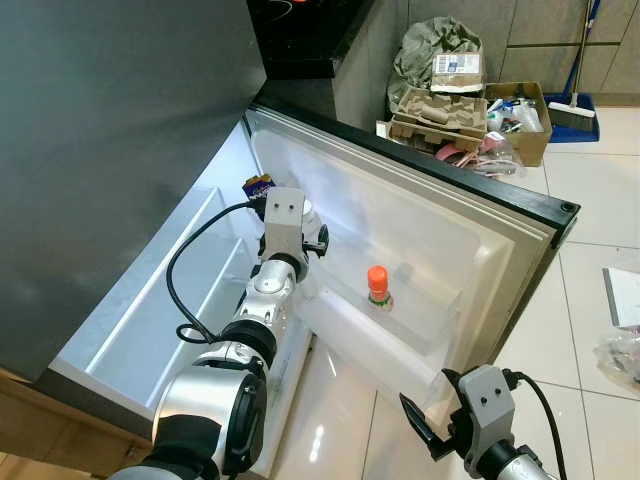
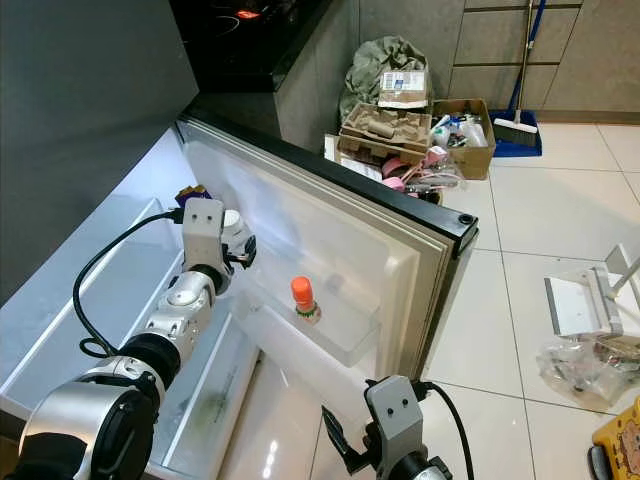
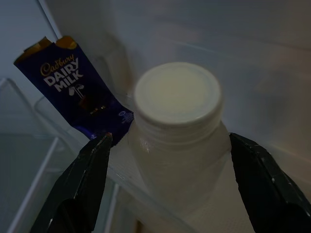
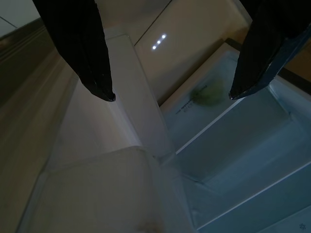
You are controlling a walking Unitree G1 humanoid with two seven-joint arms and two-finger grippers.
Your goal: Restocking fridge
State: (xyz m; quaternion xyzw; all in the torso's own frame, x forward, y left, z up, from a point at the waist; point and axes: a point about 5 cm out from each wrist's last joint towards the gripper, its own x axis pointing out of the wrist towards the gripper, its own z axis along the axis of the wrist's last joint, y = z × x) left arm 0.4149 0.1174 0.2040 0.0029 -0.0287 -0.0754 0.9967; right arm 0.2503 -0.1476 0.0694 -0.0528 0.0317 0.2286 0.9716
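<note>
**Left end effector at the milk bottle in the fridge door**

We see the fridge (image 1: 150,330) standing open, its lit interior shelves on the left and its door (image 1: 480,240) swung out to the right. Starting at the left, our left arm reaches in toward the hinge end of the door shelf (image 1: 400,340). There the left end effector (image 3: 170,145) has its fingers (image 3: 92,170) spread wide on either side of a white milk bottle (image 3: 177,126) with a white cap; we cannot tell whether the pads touch it. Just beside the bottle, at the very end of the shelf, a purple Cadbury Dairy Milk bar (image 3: 73,92) stands tilted, its wrapper torn open at the top.

Further right along the same door shelf, well apart from the milk, a small bottle with an orange cap (image 1: 378,288) stands upright.

At the right, our right end effector (image 1: 432,428) hangs low beyond the door's free edge, its fingers (image 4: 87,58) wide apart and holding nothing.

Behind the door, cardboard boxes (image 1: 440,110) and a broom (image 1: 575,95) rest on the tiled floor (image 1: 600,190).
</note>
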